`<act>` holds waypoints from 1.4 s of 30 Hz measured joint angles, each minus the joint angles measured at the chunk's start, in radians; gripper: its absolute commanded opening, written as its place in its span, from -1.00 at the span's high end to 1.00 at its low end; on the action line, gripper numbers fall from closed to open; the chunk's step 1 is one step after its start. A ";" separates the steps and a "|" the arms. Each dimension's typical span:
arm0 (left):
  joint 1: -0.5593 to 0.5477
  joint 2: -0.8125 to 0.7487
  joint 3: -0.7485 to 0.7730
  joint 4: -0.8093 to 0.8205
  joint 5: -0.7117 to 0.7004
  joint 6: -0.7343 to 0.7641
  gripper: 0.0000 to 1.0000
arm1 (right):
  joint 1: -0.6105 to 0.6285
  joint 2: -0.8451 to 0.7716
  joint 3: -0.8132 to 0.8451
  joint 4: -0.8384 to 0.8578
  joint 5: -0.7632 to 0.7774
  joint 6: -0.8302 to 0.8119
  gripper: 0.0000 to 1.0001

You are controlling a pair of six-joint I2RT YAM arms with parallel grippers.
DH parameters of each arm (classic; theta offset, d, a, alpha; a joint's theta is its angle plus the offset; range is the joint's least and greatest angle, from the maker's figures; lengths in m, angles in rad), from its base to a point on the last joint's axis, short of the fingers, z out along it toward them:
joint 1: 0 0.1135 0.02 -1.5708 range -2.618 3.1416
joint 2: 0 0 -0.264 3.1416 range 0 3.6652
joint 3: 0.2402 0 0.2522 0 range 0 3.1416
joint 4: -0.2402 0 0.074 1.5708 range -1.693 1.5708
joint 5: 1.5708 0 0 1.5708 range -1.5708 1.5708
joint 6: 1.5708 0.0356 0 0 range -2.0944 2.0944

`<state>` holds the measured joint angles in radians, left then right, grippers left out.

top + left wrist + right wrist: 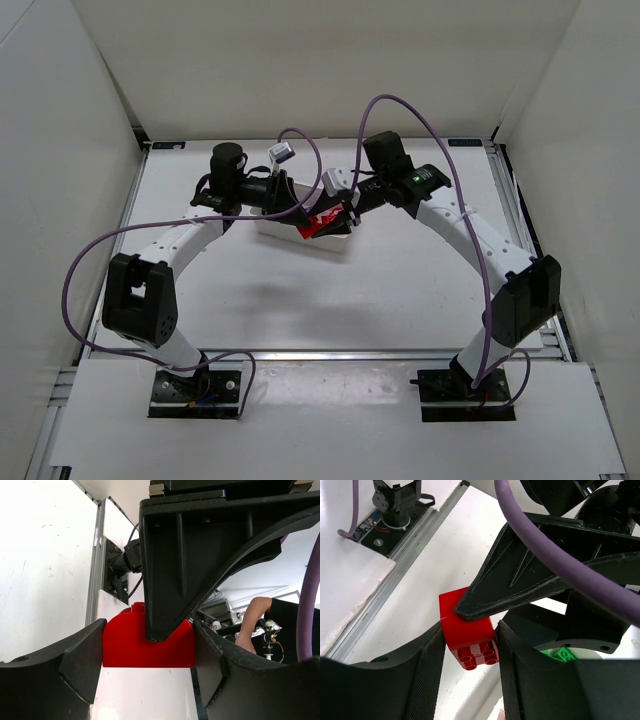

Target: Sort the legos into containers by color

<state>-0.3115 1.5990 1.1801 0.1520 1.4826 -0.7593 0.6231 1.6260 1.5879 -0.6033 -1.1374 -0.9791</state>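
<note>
White walls box in a white worktop (400, 290). Both arms are bowed outward from their bases at the near edge, elbows wide and forearms turned inward, so the two hands meet over the far middle. They meet just above a shallow white tray (335, 245). The left hand (292, 205) reaches in from the left and the right hand (348, 212) from the right, with a purple cable (90, 250) looping over each arm.

Between the hands is one red brick (322, 226), held up off the worktop over the tray. In the left wrist view that hand's fingers (75, 665) are wide apart and pressed to two opposite sides of the brick, while a finger of the other hand covers the face nearest the lens. In the right wrist view the right hand is narrower around the same brick, with the left hand's finger lying across its top, so both hands grip it at once.

By my count that makes two arms, two hands, one tray and one red brick. Part of one green brick (562, 655) shows on white beyond the right hand's finger, though I cannot tell which compartment it is in
</note>
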 measured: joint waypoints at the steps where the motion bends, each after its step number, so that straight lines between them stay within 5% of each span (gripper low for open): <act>1: 0.000 0.000 0.000 -0.002 0.000 0.000 0.47 | 0.000 0.000 0.000 -0.001 0.000 -0.003 0.23; 5: 0.000 0.000 0.000 -0.002 -0.001 0.000 0.36 | -0.001 0.000 0.000 -0.008 -0.001 -0.020 0.53; 7: 0.000 0.000 0.000 -0.002 -0.002 0.000 -0.05 | -0.002 0.000 0.000 -0.011 -0.001 -0.027 0.76; 9: -0.001 0.000 0.000 -0.002 -0.005 0.001 -0.20 | -0.004 0.000 0.000 -0.018 0.000 -0.035 0.99; 18: -0.005 0.001 0.000 -0.002 -0.010 0.006 -0.60 | -0.008 -0.013 -0.004 -0.034 0.008 -0.043 1.00; 19: -0.005 0.001 0.001 -0.009 -0.011 0.017 -0.69 | -0.008 -0.017 -0.008 -0.034 0.011 -0.042 1.00; 20: -0.005 0.001 0.002 -0.021 -0.008 0.032 -0.99 | -0.011 -0.022 -0.014 -0.035 0.016 -0.037 1.00; 33: 0.018 -0.018 0.136 -0.432 -0.062 0.446 -0.99 | -0.042 -0.103 -0.083 -0.037 0.071 0.023 1.00; 42: 0.055 -0.181 0.143 -0.526 -0.333 0.643 -0.99 | -0.138 -0.106 -0.096 0.142 0.079 0.493 1.00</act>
<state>-0.2565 1.4178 1.3235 -0.3737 1.1500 -0.1162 0.4854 1.5200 1.4918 -0.4618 -1.0580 -0.4858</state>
